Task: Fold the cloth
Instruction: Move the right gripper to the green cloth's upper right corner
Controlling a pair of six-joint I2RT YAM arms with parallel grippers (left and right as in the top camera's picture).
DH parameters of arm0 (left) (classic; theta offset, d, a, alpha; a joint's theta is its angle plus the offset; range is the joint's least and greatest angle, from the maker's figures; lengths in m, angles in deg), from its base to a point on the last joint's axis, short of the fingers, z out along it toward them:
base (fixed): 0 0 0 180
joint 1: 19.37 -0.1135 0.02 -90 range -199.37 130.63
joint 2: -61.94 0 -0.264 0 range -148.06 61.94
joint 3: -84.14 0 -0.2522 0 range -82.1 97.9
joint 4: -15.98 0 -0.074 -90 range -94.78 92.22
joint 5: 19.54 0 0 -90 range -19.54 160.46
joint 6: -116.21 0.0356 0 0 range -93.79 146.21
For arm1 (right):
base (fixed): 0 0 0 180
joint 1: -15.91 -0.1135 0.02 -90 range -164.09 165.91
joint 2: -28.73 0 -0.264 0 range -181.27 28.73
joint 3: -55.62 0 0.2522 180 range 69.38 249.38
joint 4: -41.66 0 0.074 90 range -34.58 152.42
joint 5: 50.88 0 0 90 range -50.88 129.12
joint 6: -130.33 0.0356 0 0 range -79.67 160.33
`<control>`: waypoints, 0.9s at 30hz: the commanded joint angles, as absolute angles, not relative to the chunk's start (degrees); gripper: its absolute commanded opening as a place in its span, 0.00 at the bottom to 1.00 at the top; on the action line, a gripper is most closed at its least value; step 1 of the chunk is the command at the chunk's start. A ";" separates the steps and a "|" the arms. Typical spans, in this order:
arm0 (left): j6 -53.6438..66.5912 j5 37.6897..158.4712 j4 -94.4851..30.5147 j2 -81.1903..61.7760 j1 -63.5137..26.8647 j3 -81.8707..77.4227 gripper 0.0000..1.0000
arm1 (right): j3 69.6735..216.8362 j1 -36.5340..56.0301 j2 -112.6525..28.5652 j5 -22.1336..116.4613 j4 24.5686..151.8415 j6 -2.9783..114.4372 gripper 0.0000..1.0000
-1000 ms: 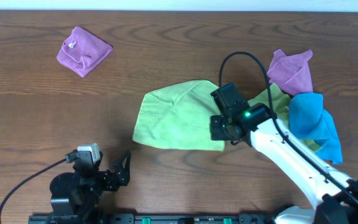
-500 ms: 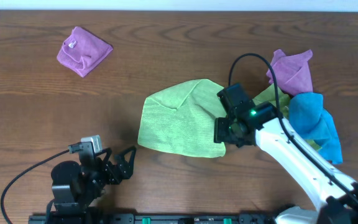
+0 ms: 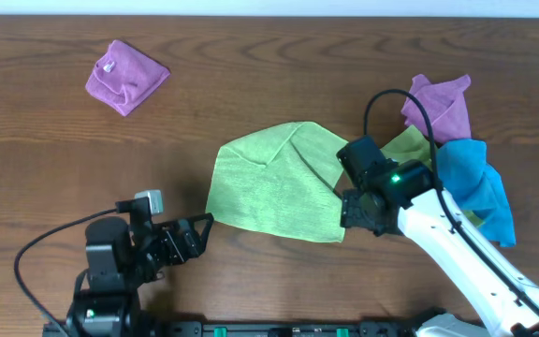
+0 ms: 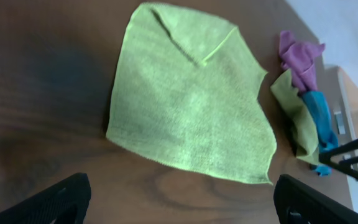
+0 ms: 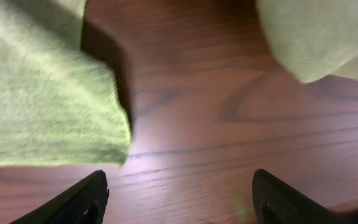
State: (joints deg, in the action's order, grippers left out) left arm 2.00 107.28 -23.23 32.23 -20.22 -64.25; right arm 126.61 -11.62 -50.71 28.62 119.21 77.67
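The lime-green cloth [image 3: 268, 185] lies spread on the wooden table, with a flap folded over near its top edge. In the left wrist view the cloth [image 4: 188, 99] fills the middle. My right gripper [image 3: 352, 213] hovers open at the cloth's lower right corner. In its own view that corner of the cloth [image 5: 48, 106] lies flat at the left, outside the right gripper [image 5: 178, 200], which has only bare wood between its fingers. My left gripper [image 3: 197, 236] stands open and empty just off the cloth's lower left corner. The same left gripper [image 4: 182, 205] shows wide-apart fingers over bare table.
A pile of cloths sits at the right: purple [image 3: 438, 103], blue [image 3: 473, 183] and dull olive-green [image 3: 410, 145]. The olive one [image 5: 316, 37] lies close to my right gripper. A folded purple cloth [image 3: 126, 75] lies far left at the back.
My right gripper has opened, let go of the cloth's corner and drawn back to the right. The cloth now lies flatter. My left arm has moved right, closer to the cloth.
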 commanded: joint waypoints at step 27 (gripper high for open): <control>13.41 99.59 -22.01 25.30 -20.11 -41.81 0.95 | 126.70 -17.52 -79.74 61.82 58.64 88.30 0.60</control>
